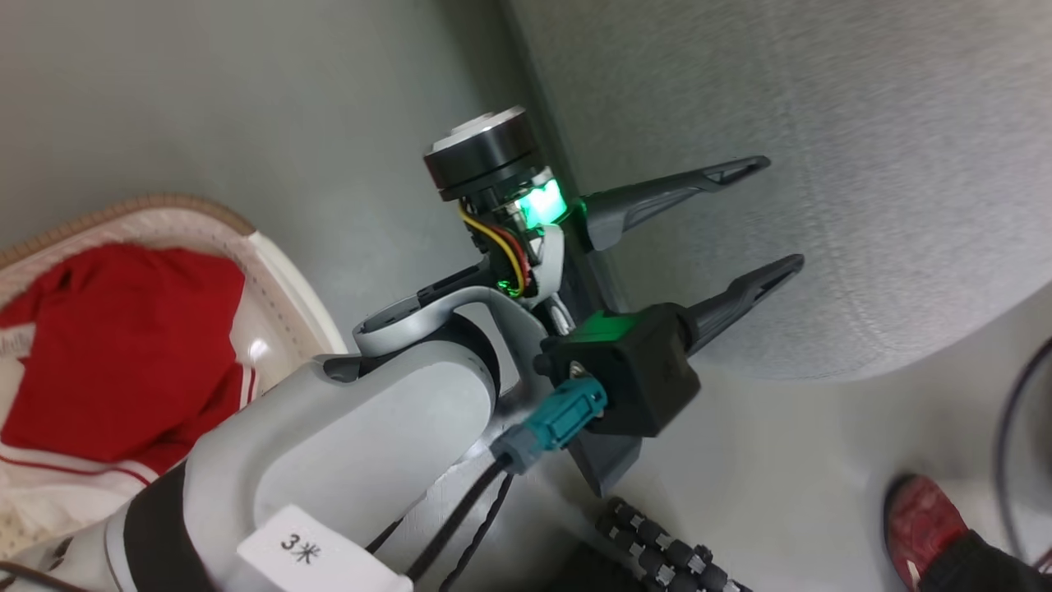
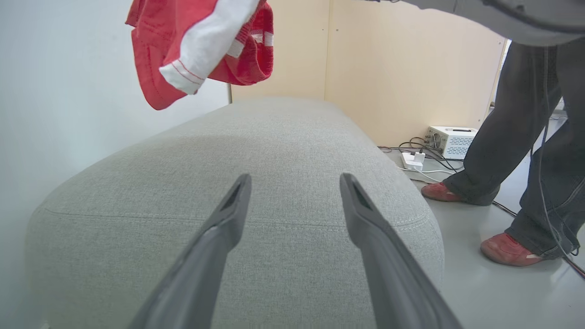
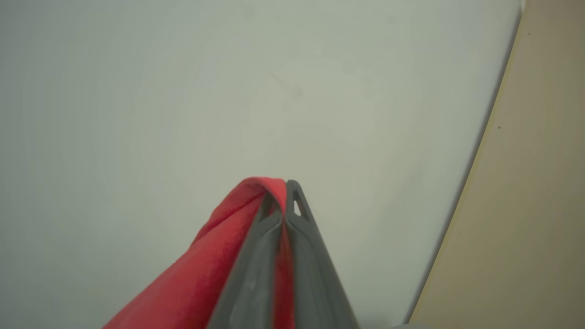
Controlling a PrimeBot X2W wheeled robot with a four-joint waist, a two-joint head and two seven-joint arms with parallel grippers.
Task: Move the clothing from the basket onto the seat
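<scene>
Nearest us is the pale grey left forearm [image 1: 329, 444] with its paper tag. Beyond it the left hand [image 1: 781, 212] has its two long dark fingers spread wide, with nothing between them. The fingers point at the large light grey upholstered seat [image 1: 822, 123], their tips over its rounded edge.

Along those fingers, the seat [image 2: 274, 137] presents its rounded, seamed end, and its long axis runs straight away from us. Above the seat's far left part a bright red fabric garment with a white striped hem [image 2: 192, 45] hangs in the air, drooping downward. The right hand [image 3: 285, 185] is clamped tight on a fold of red fabric [image 3: 219, 256], which trails down past its fingers.

Apart from the seat, across the grey floor, the pale cream perforated plastic basket [image 1: 283, 275] holds more red clothing [image 1: 123, 345]. Right of the seat stand a person's dark trouser legs [image 2: 512, 137] and red shoes [image 2: 507, 249].
</scene>
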